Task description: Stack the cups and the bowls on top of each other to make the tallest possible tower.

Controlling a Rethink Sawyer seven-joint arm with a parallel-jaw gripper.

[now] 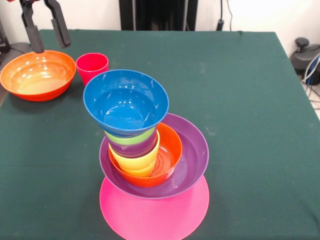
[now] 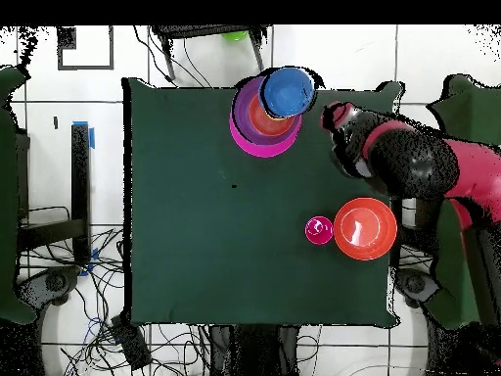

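Hand [image 1: 47, 32] spread, empty, upper left of front frame, high over the counter, well in front of large orange bowl [image 1: 38, 75]. Red cup [image 1: 92, 66] upright just right of that bowl. Tower [image 1: 150, 160] at lower centre of green counter [image 1: 250, 125]: upturned pink bowl [image 1: 155, 217], purple bowl [image 1: 192, 155], small orange bowl [image 1: 170, 150], yellow, purple, green cups nested, blue bowl [image 1: 126, 102] tilted on top.
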